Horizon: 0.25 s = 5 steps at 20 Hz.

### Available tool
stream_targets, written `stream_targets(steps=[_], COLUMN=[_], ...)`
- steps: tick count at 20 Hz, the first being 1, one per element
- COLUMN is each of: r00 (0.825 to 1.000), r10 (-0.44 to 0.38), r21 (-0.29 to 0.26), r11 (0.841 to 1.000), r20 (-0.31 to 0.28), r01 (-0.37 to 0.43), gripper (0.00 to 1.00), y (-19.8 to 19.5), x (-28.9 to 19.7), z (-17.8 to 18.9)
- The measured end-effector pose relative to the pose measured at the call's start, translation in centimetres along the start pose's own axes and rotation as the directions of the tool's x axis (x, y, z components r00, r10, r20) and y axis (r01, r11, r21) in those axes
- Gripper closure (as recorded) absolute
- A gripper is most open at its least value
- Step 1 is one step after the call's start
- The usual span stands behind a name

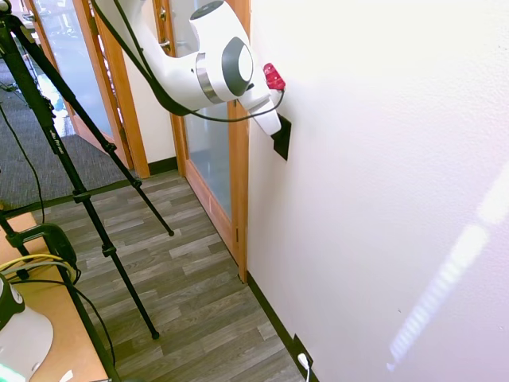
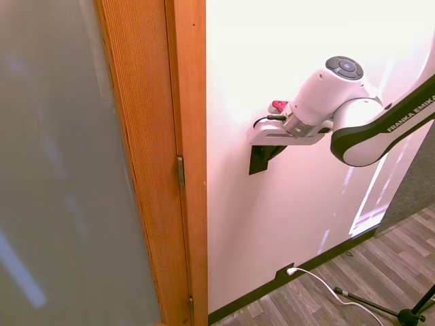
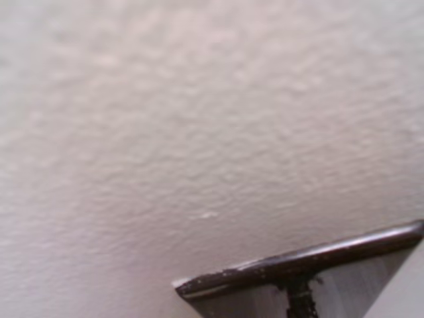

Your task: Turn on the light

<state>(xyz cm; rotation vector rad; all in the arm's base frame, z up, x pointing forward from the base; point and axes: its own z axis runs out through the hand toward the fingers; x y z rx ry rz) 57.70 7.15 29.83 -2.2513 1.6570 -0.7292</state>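
Wall (image 1: 382, 159) fills most of what we see, white and lightly textured. On it sits the black switch plate (image 1: 281, 138), near the wooden door frame (image 1: 238, 175). We see the claw (image 2: 262, 139) pressed against the wall at the top of the plate, but we cannot tell if its fingers are apart or together. Low on the wall, a black socket plate (image 2: 284, 273) holds a white plug (image 2: 292, 271).

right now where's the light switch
The black light switch is on the white wall, just past the wooden door frame, high above the floor-level socket; the arm's end partly covers it in both exterior views.
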Motion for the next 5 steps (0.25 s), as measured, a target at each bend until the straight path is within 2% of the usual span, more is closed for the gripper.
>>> stream_targets(steps=[2, 3, 5], r00=[1.0, 0.999, 1.0], r10=[0.0, -0.004, -0.021], r21=[-0.025, -0.02, 0.024], r11=[1.0, 1.0, 0.999], r20=[-0.026, -0.032, -0.011], r01=[0.0, 0.004, 0.021], gripper=[0.0, 0.0, 0.0], y=[1.4, 2.1, 3.8], x=[1.8, 2.5, 2.7], z=[-0.6, -0.8, -1.4])
